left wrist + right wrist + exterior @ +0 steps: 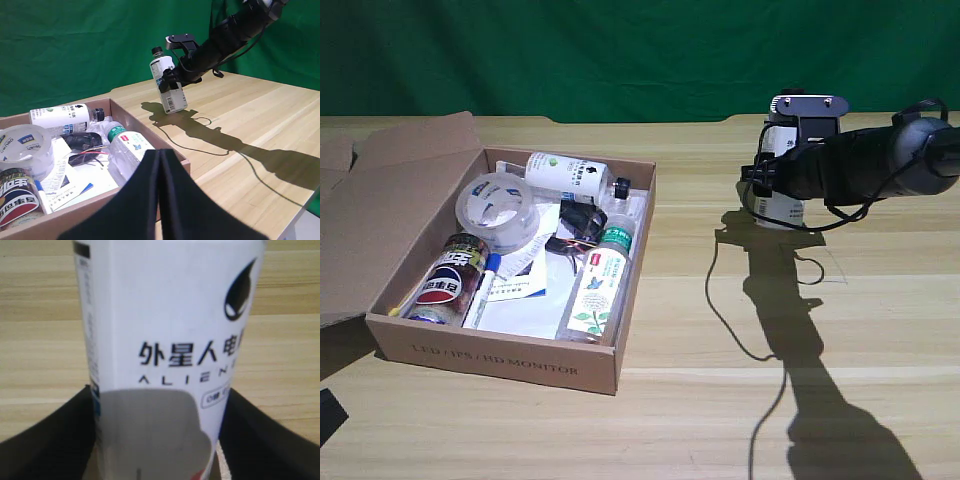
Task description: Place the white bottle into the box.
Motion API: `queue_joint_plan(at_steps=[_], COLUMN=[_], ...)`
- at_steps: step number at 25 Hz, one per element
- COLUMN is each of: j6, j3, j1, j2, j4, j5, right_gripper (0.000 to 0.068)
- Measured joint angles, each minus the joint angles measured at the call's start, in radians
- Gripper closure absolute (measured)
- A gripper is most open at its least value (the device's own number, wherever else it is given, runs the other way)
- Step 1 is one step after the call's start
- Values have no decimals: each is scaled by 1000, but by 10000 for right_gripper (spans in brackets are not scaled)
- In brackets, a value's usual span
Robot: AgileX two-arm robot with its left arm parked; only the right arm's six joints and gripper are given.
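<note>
I read "外星人电" and "ALIEN" on the white bottle (165, 340); "LED / IPS / HD MONITOR" on the box (495, 362) front.

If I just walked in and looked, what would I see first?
Probably the right gripper holding the white bottle tilted over the wooden table, on the exterior view's right. Next, the open cardboard box on that view's left, crowded with a tape roll, a Pepsi can and a green-capped bottle.

White bottle (165, 340): top and base cut off in right wrist view; label text cropped. Exterior view: arm hides most of bottle.
</note>
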Motion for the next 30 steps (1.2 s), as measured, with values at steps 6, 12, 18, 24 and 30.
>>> queue_joint_plan(at_steps=[6,12,18,24,30], j6=[-106,-89,-41,23,26], j3=[30,30,30,30,30], j1=[52,247,410,432,432], j2=[-103,-239,-211,-97,-83], j4=[4,-5,-12,-12,-15], j5=[219,434,489,574,630], right_gripper=[156,156,156,156,156])
